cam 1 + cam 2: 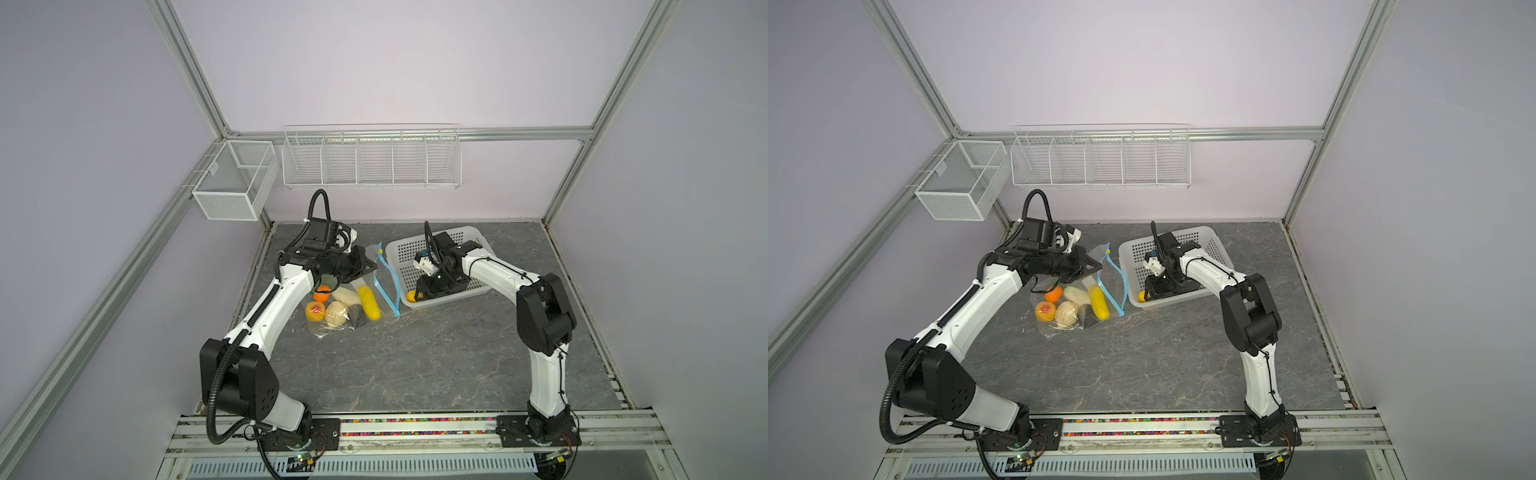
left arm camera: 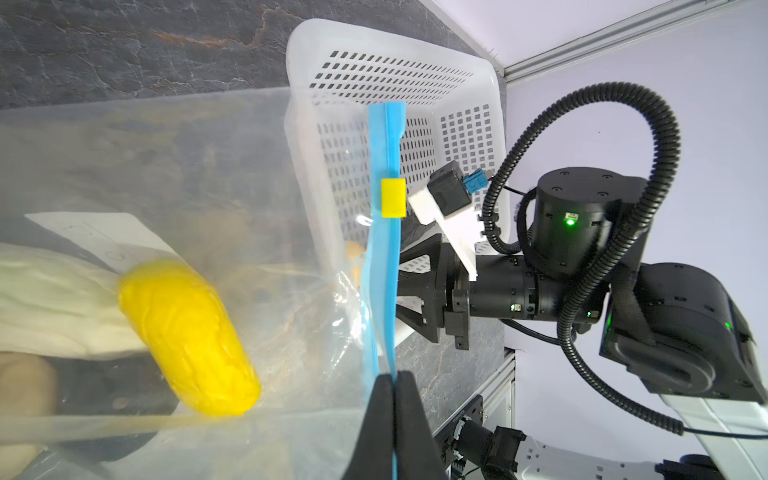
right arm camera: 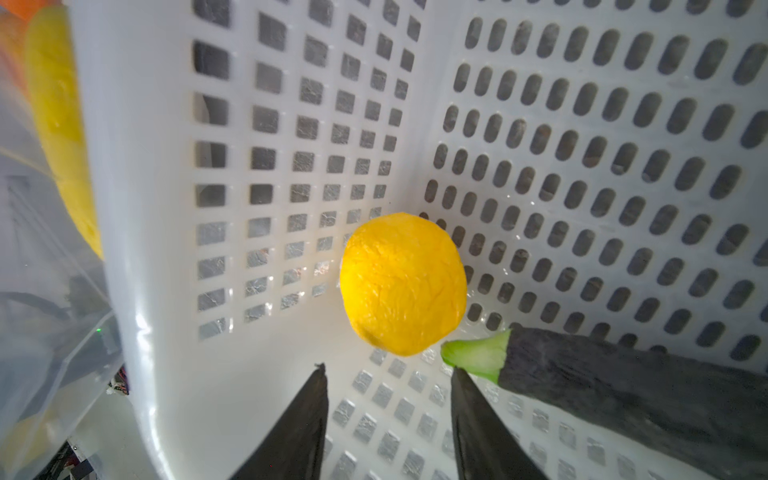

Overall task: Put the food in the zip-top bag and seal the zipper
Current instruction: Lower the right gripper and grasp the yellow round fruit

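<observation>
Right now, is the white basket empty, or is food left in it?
Not empty: a round yellow fruit and a dark, green-stemmed piece lie inside the basket, ahead of the open right gripper.

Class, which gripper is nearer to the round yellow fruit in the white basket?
Right. The right gripper sits inside the basket, jaws open just short of the yellow fruit. The left gripper is outside the basket, shut on the blue zipper of the bag.

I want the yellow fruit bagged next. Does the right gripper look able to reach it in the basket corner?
Probably yes. The right gripper is open and pointed at the yellow fruit, with nothing between. The basket wall behind and the eggplant alongside may crowd the grasp.
</observation>
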You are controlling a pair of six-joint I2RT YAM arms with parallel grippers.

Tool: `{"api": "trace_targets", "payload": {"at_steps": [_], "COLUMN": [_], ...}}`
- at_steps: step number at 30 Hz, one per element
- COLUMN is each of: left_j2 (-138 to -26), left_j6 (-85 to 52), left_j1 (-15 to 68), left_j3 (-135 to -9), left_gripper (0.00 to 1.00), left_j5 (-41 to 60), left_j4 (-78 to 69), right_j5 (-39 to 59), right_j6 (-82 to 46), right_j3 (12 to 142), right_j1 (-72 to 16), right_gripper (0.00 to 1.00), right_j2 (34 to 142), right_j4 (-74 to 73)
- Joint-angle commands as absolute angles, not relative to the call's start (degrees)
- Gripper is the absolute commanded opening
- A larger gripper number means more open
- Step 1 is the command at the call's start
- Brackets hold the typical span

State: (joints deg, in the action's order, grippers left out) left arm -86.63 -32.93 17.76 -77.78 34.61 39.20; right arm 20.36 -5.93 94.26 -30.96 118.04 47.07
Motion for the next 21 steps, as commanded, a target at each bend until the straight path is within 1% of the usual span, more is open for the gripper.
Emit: {"api": "trace_targets", "payload": {"at_steps": [1,6,11,21], "left_j2": [-87.9,-88.5,-88.8,-88.8], "left_j6": [-33.4,-33.5,-32.8,-33.5], "left_j1": [18.2,18.3,18.3,18.3], "left_j3": [-78.9,-79.1,-79.8,-79.2], "left_gripper": [0.00,0.00,0.00,0.00], "left_j5": [35.3,35.4,34.8,34.9], "left_j4": [38.2,37.9,38.8,37.5], "right_j5": [19.8,19.1,16.9,8.7], "right_j6": [-4.5,-4.8,-5.6,-6.1], "right_j3": [95.7,97.0,97.5,98.1], "right_j1": [-31.9,-32.7,-33.3,-33.1], "right_gripper": [0.50,0.53,0.53,0.53], "right_j2": [119.1,120.4,121.5,123.1], "right_j4": [47.8,47.1,46.1,45.4]}}
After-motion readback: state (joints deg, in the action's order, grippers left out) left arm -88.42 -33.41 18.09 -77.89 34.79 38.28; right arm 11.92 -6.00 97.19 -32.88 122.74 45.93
